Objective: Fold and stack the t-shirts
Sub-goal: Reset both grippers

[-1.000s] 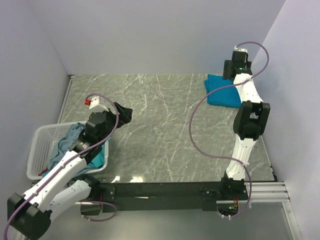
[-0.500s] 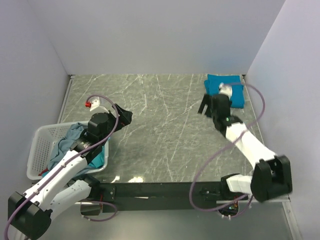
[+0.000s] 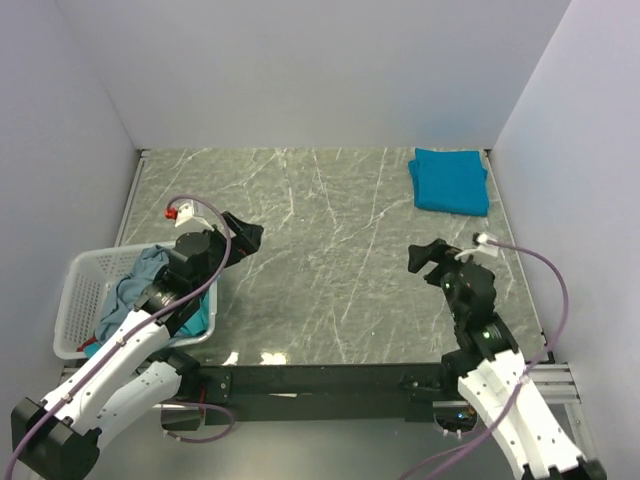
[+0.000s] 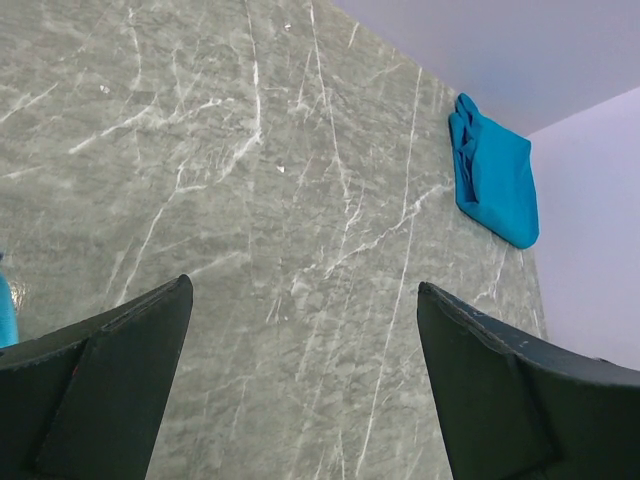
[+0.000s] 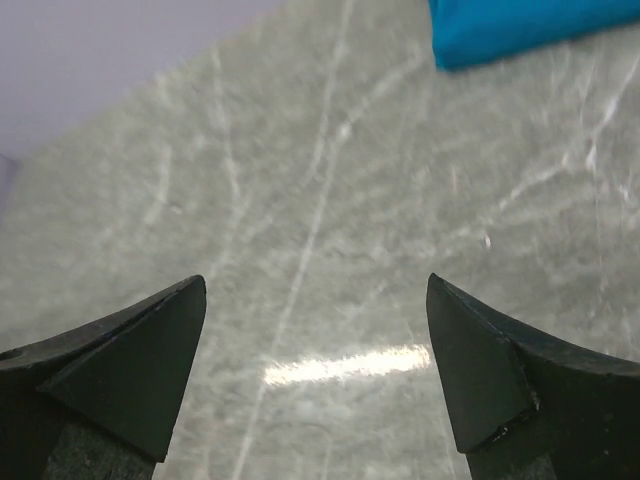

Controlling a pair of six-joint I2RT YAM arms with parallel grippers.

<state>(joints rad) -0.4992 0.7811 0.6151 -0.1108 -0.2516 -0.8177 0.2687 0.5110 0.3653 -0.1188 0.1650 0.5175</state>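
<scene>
- Folded bright teal-blue t-shirt [image 3: 450, 180]: lies flat on the marble table [image 3: 320, 270], in the far corner, well ahead of the right gripper [image 3: 425, 255] and a little to its right.
- In the right wrist view, shows only as a blue edge [image 5: 520, 28] at the top, well clear of both fingers.
- In the left wrist view, sits far ahead and to the right [image 4: 495, 175] of the left gripper [image 4: 302, 300], close against the pale wall.
- Unfolded t-shirts, bunched in the white lattice basket [image 3: 75, 300]: a grey-blue one [image 3: 140, 275] heaped on top, a teal one [image 3: 203, 315] hanging at the basket's right side.
- Lie behind and to the left of the left gripper [image 3: 243, 232], partly under the left arm, which crosses over the basket's right half.
- Right gripper [image 5: 315, 285]: fingers spread wide apart, nothing between them, only bare marble and a streak of glare below.
- Hovers over the right half of the table, touching no cloth.
- Left gripper: fingers likewise wide apart and holding nothing, with bare marble between them.
- Hangs just past the basket's far right corner, pointing out over the middle of the table.
- A thin sliver of teal at the left edge of the left wrist view, beside the left finger; cannot tell which cloth.
- Purple cable looped over each arm.
</scene>
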